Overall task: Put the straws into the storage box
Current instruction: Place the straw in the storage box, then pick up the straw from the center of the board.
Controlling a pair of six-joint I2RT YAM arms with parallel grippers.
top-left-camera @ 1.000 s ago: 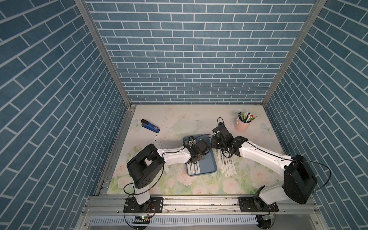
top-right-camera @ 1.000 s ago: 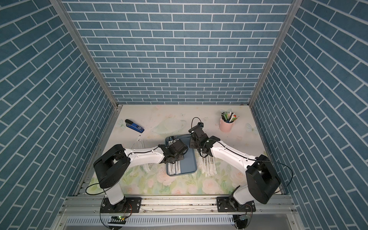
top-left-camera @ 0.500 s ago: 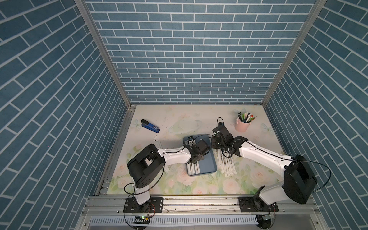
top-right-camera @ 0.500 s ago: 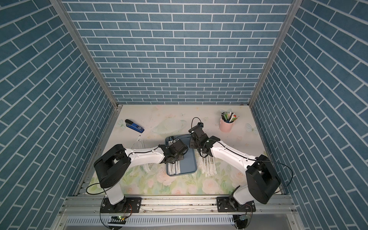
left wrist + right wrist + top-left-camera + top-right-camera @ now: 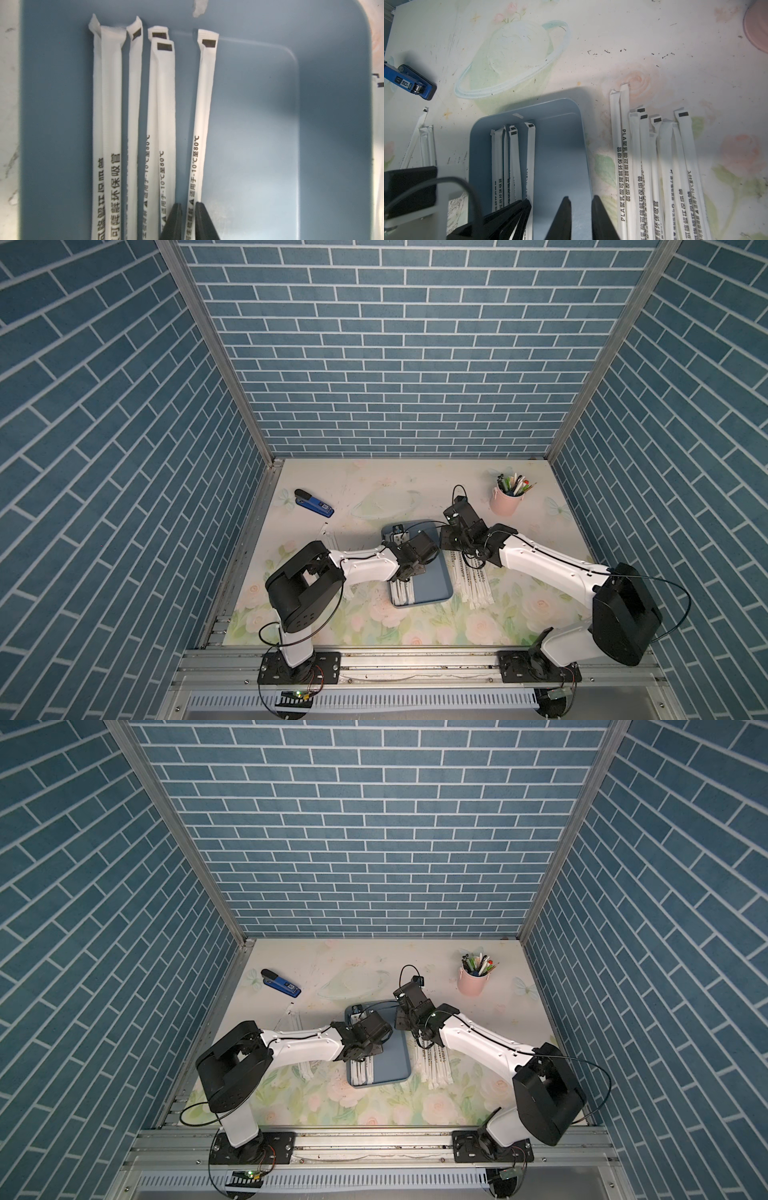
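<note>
A: What is the left gripper (image 5: 188,205) doing?

B: Its fingers stand barely apart, and one wrapped straw (image 5: 204,116) runs through the narrow gap. That straw lies flat on the floor of the tray (image 5: 259,124), just beside the other straws (image 5: 133,104) in there. Whether the fingers touch its edges I cannot tell.

A: And the right gripper (image 5: 580,197)?

B: It is spread a little wider, with nothing held. It sits over the side of the tray nearest the loose straws (image 5: 666,162) on the bench (image 5: 654,41). I cannot tell if it touches the rim.

A: How are the arms posed?

B: In both top views the left arm (image 5: 365,568) reaches from the front-left base towards the middle, wrist bent down over the tray. The right arm (image 5: 540,568) stretches from the front right to the tray's far corner.

A: What do the wrist views add?

B: They show the fingertips, which the top views hide beneath the wrists. The right wrist view also shows a few straws (image 5: 426,141) on the tray's other side, near the stapler (image 5: 411,82). Only the top views show the whole cup of pens (image 5: 505,504).
</note>
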